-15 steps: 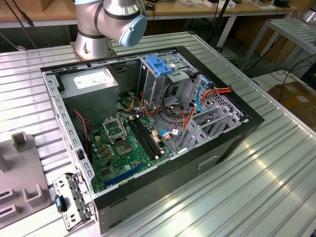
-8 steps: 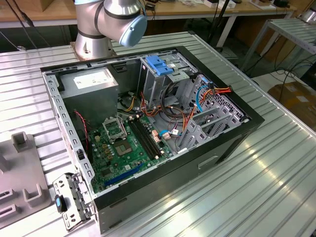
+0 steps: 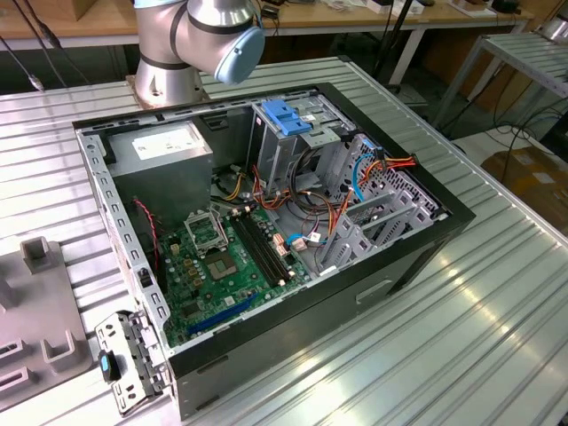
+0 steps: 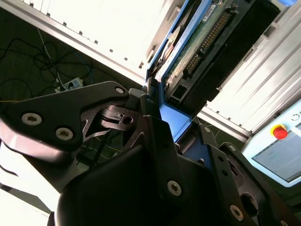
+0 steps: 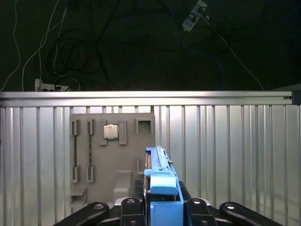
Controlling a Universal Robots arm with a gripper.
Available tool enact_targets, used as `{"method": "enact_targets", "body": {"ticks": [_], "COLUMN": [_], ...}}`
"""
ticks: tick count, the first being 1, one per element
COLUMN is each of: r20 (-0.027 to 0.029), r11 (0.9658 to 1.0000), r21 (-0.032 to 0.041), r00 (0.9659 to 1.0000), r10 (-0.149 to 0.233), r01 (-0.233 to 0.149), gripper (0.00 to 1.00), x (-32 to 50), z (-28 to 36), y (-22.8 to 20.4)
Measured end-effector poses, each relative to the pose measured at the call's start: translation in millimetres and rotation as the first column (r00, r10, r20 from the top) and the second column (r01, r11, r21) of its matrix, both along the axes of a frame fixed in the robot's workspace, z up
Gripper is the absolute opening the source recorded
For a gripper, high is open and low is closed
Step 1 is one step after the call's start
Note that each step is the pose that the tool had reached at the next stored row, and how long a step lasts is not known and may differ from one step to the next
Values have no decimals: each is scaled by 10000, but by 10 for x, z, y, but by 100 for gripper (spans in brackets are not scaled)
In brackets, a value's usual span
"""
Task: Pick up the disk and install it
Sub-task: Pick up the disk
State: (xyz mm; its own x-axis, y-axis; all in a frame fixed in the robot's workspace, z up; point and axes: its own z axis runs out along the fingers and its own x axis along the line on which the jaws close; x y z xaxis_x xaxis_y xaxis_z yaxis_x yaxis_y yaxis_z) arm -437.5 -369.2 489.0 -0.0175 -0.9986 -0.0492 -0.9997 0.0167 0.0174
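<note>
The end effector (image 5: 162, 195) is clamped on the blue-framed end of the disk (image 5: 159, 162), carrying it edge-on and clear of the ribbed counter (image 5: 235, 141), a grip that seems suited to the narrow drive cage (image 3: 282, 146) at 1 o'clock inside the open computer case (image 3: 373, 284).

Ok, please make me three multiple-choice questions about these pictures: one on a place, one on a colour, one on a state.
1. Where is the disk? A) on the floor B) in a person's hand C) in the gripper
2. What colour is its carrier frame? A) blue B) red C) yellow
3. How is the computer case? A) closed B) open C) upside down
Answers: C, the gripper is shut on it in both wrist views; A, blue edges it; B, the motherboard lies exposed in the exterior view.
</note>
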Motion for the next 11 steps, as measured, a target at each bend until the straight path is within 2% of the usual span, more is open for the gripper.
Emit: {"method": "enact_targets", "body": {"ticks": [11], "r20": [0], "r11": [10000], "r21": [0], "r00": [10000], "r10": [0], "r01": [0], "gripper": [37], "x": [51], "z": [0], "y": [0]}}
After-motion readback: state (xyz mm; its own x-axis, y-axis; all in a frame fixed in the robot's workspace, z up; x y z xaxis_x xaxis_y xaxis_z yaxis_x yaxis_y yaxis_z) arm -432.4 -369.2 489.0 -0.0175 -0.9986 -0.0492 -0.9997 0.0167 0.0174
